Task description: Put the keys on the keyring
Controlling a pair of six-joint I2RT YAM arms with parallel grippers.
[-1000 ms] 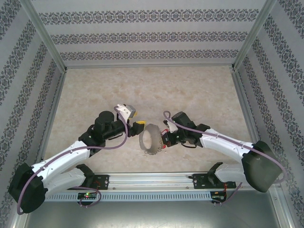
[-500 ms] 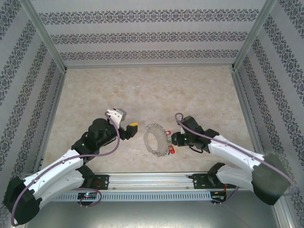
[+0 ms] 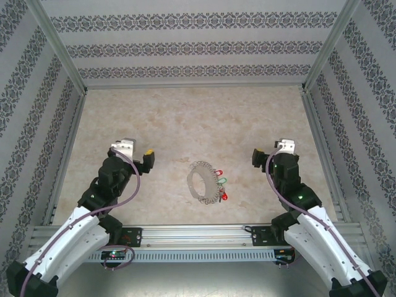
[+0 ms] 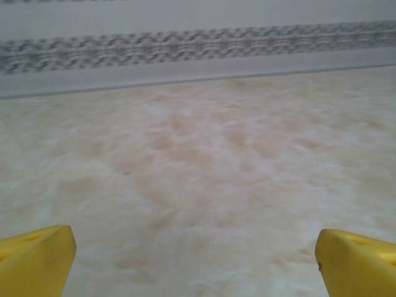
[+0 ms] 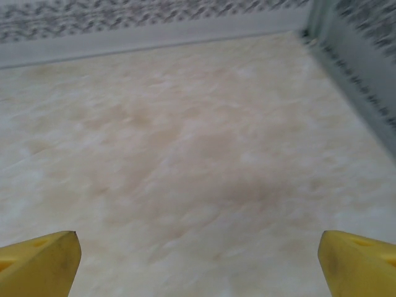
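Observation:
The keyring [image 3: 199,184], a grey hoop fringed with small silvery pieces, lies flat on the table midway between the arms. The keys lie against its right rim: a red-headed one [image 3: 218,171], a green one [image 3: 223,180] and another red one [image 3: 224,197]. Whether they hang on the hoop I cannot tell. My left gripper [image 3: 135,150] hovers well to the left of the ring, open and empty. In its wrist view the left gripper [image 4: 195,263] shows yellow fingertips [image 4: 37,257] far apart over bare table. My right gripper [image 3: 271,150] [image 5: 198,263] stands open to the right, its fingertips [image 5: 40,260] also wide apart.
The beige marbled table [image 3: 198,117] is walled by patterned panels, with a metal frame post [image 5: 322,25] at the far right corner. An aluminium rail [image 3: 198,234] with the arm bases runs along the near edge.
Both grippers opened and drew back outward, left arm to the left, right arm to the right. The keyring, held upright between them a second ago, now lies flat on the table.

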